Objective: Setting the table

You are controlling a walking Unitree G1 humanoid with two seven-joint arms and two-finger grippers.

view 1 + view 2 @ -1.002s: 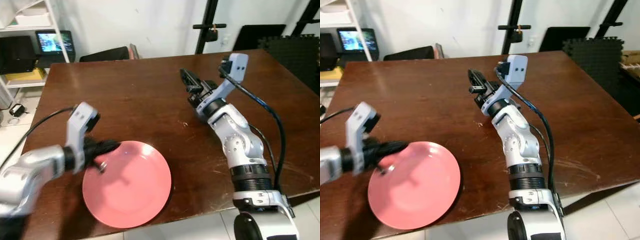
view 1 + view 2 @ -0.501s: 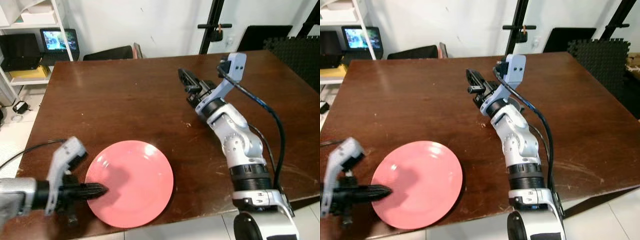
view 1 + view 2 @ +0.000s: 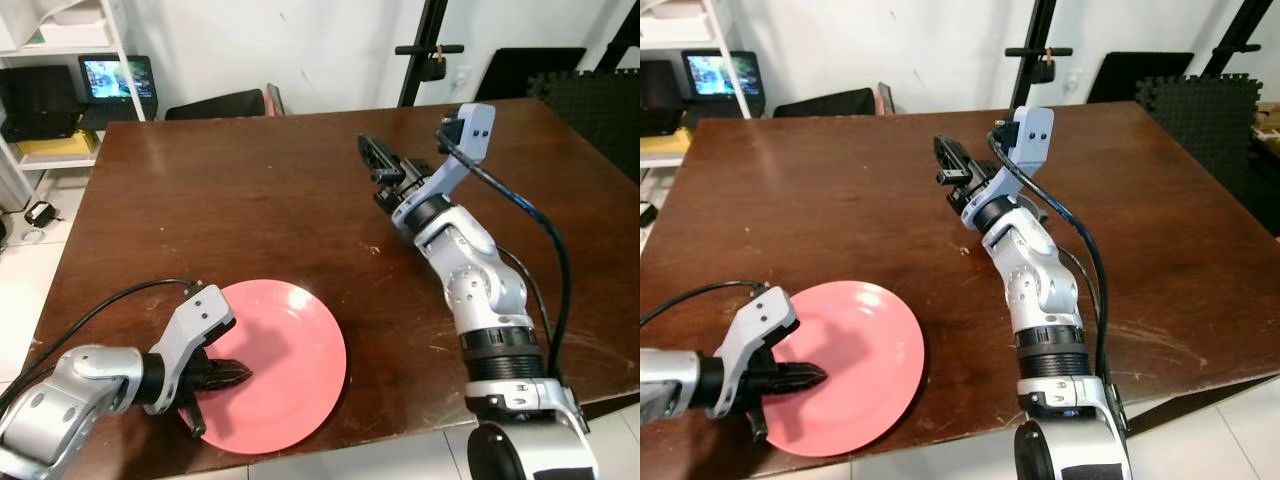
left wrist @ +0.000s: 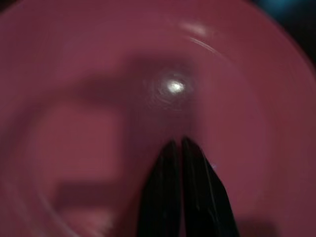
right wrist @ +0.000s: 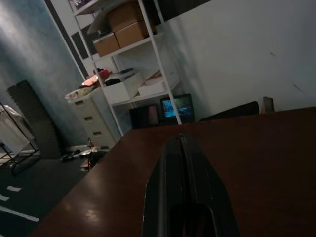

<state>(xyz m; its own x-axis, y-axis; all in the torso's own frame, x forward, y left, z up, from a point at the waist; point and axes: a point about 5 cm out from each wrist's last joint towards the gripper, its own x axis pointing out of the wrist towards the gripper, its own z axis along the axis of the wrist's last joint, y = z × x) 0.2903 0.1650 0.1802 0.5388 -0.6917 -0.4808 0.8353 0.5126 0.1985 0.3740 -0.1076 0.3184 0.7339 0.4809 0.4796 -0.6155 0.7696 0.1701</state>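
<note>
A pink plate (image 3: 280, 350) lies flat near the front left edge of the dark wooden table (image 3: 280, 200). My left gripper (image 3: 238, 374) is shut and hovers over the plate's near left part, its black fingertips (image 4: 178, 148) pressed together just above the pink surface (image 4: 98, 74), holding nothing. My right gripper (image 3: 368, 150) is shut and empty, raised over the middle of the table and pointing toward the far left, well away from the plate. Its closed fingers (image 5: 180, 163) show in the right wrist view.
A white shelf unit (image 3: 60, 70) with a small screen stands beyond the table's far left corner. A dark chair back (image 3: 215, 105) sits at the far edge. Black stands (image 3: 425, 50) and foam mats (image 3: 590, 95) are at the back right. White tiled floor (image 3: 20, 270) lies left.
My left arm swung from the plate's far left edge, down toward the plate, and now rests over the plate's near left part. The right arm held still; the camera shifted slightly.
</note>
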